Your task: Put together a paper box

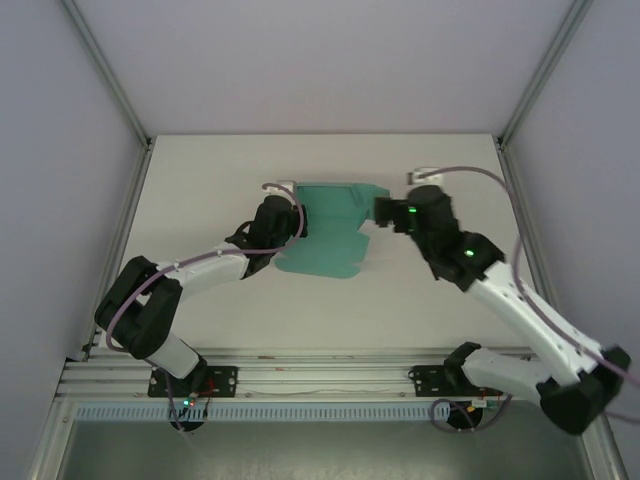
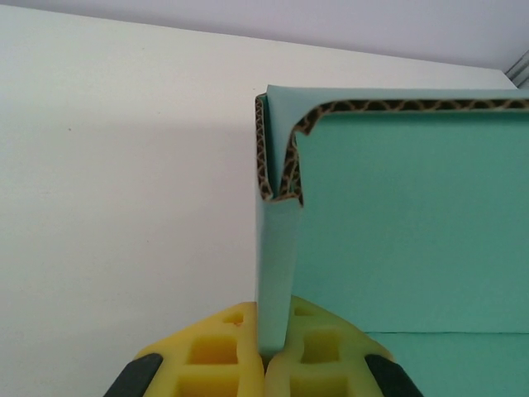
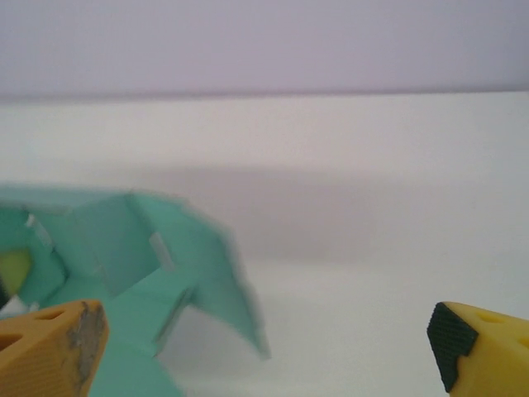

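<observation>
- The left gripper (image 2: pixel 273 354) is clamped hard on the paper box (image 2: pixel 405 223). Its yellow pads pinch a folded-up side wall that stands upright right between them.
- The brown corrugated edge runs along the top of that wall, and the rest of the teal card spreads off to the right of the pincer.
- The right gripper (image 3: pixel 264 351) is let go, jaws spread wide over the bare white table (image 3: pixel 372 248).
- On its wrist cam the box sits ahead and left of the gap, kinda blurry, flaps partly raised.
- From above, the pincers flank the box: the left one on its left edge, the right one just beside its right edge.
</observation>
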Robot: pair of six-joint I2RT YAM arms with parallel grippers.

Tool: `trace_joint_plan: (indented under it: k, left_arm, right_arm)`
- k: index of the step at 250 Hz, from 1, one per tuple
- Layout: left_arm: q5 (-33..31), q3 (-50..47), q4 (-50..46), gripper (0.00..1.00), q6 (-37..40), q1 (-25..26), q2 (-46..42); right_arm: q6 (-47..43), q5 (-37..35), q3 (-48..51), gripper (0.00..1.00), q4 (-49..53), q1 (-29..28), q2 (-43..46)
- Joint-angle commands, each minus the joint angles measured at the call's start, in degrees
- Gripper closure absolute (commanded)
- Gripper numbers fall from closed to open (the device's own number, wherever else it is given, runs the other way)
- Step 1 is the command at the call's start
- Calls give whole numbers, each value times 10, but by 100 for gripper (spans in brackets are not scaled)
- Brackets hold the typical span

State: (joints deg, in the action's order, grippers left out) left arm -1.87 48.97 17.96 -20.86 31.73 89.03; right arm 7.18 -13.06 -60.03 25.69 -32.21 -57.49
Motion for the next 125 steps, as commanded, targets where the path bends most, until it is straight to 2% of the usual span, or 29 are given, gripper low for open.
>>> trace_joint_plan:
  k: [1, 19, 36, 105, 125]
  left_arm:
    - [18, -8, 28, 100, 14, -4, -20]
    - [26, -7, 29, 100, 14, -4, -21]
    - [29, -9, 32, 100, 14, -4, -21]
    - [29, 1, 20, 100, 13, -4, -14]
    - [34, 3, 20, 100, 14, -4, -12]
  right_arm:
    - [9, 67, 43, 0, -25, 111, 35]
    - [9, 118, 56, 1, -13, 189, 28]
    - [-11, 187, 64, 3, -19, 223, 7]
    - [-74, 522, 58, 19, -90, 223, -101]
    - [-89, 579, 57, 20, -109, 213, -116]
